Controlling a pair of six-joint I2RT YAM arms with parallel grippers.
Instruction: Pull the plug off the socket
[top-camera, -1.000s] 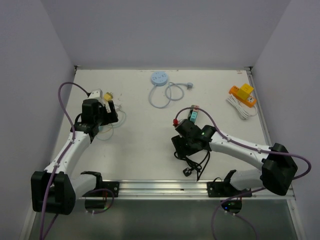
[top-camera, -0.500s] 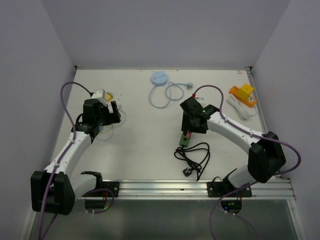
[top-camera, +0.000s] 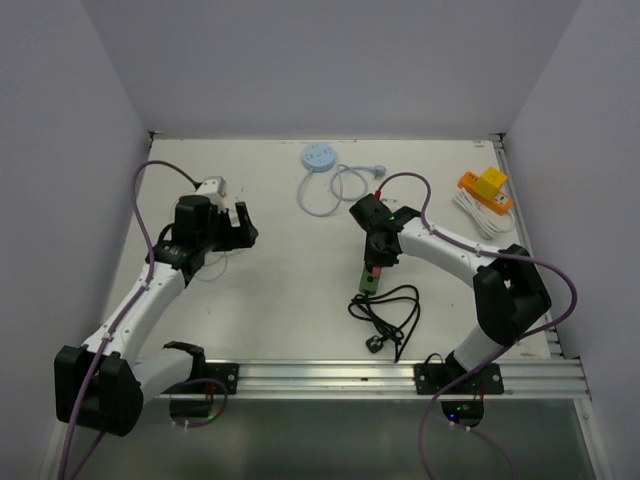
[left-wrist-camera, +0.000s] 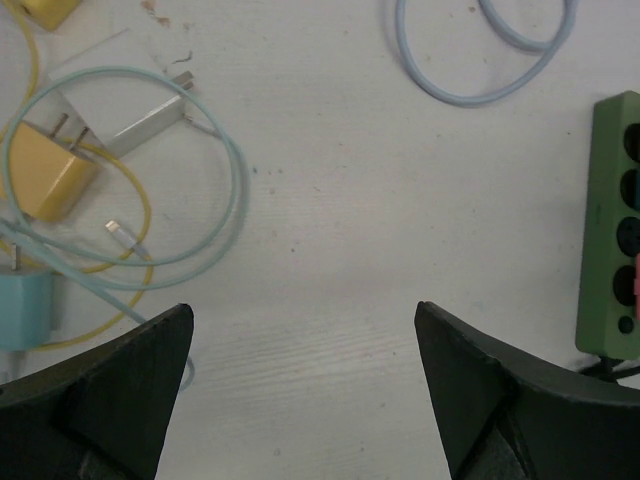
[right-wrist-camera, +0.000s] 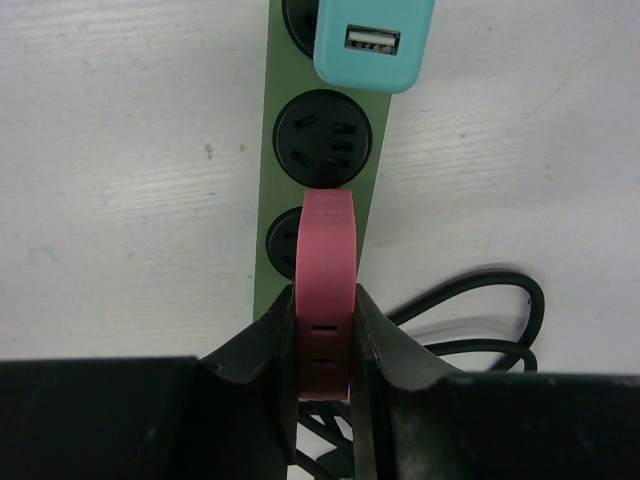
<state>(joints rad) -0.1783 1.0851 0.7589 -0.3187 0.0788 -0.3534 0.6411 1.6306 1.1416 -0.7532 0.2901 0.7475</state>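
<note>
A green power strip (top-camera: 369, 278) lies mid-table, with a black cord (top-camera: 388, 310) coiled in front of it. In the right wrist view the strip (right-wrist-camera: 315, 150) carries a teal USB charger (right-wrist-camera: 372, 40) and a red plug (right-wrist-camera: 325, 280) standing over one socket, its pins hidden. My right gripper (top-camera: 377, 245) is shut on the red plug (right-wrist-camera: 325, 330), one finger on each side. My left gripper (top-camera: 237, 224) is open and empty over bare table (left-wrist-camera: 303, 320), left of the strip (left-wrist-camera: 610, 220).
A yellow charger (left-wrist-camera: 40, 175), a light-blue charger (left-wrist-camera: 20, 310) and tangled thin cables lie under my left arm. A round blue socket (top-camera: 319, 156) with a looped cable (top-camera: 335, 190) sits at the back. An orange adapter (top-camera: 485, 187) with a white cable is back right.
My right gripper moved from over the black cord toward the back and now grips the red plug; the strip lies nearer the front. My left gripper shifted slightly right.
</note>
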